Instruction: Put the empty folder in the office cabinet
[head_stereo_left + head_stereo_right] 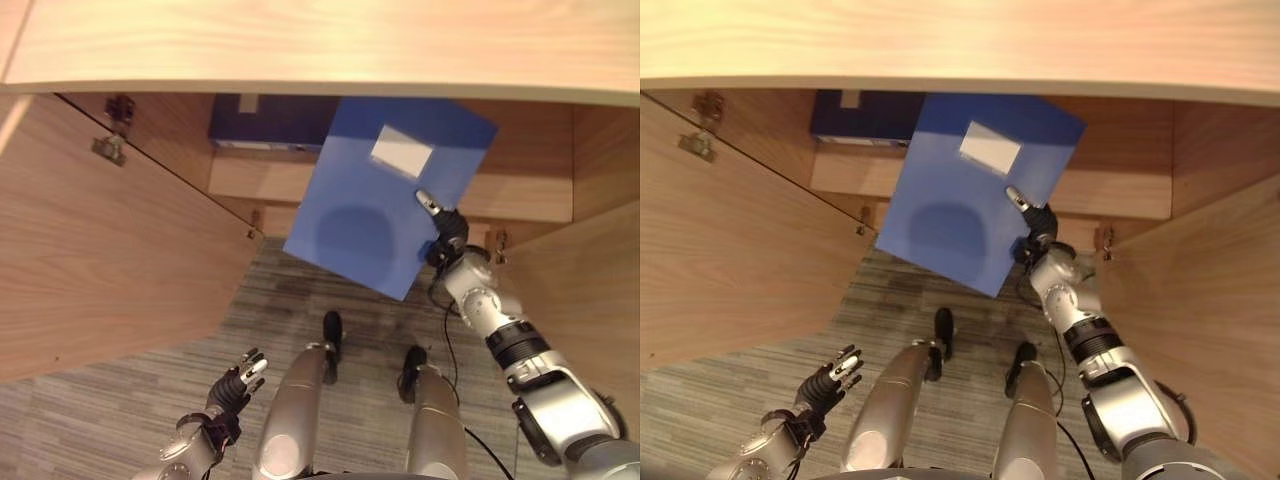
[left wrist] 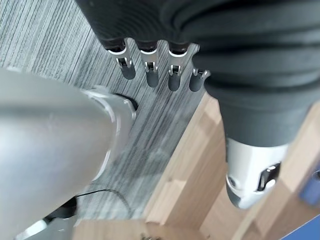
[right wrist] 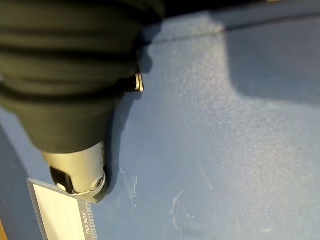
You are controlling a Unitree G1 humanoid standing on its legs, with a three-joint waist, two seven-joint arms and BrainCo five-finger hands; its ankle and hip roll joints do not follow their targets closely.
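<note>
Grey striped carpet [image 1: 300, 290] runs up to a light wood office cabinet [image 1: 520, 190] whose two doors stand swung open toward you, one on each side, under a pale wood top [image 1: 300, 40].

You have the blue file box folder [image 1: 370, 215] held up in front of the cabinet's opening, tilted, its broad face toward the camera. A clear label pocket [image 1: 402, 153] with a white card sits near its upper edge. Your right hand [image 1: 440, 228] grips the folder at its right edge: the thumb lies pressed across the blue face, just below the label pocket, as the right wrist view shows, with the fingers hidden behind the folder.

Inside the cabinet, a darker navy box [image 1: 265, 120] rests at the back on the left, partly behind the folder.

Your left hand [image 1: 238, 382] hangs low by the carpet with its fingers straight and relaxed, holding nothing.

Judging by this, the folder is lifted and carried to the cabinet but not yet inside. What remains is to move it in through the opening, set it down and let go.
</note>
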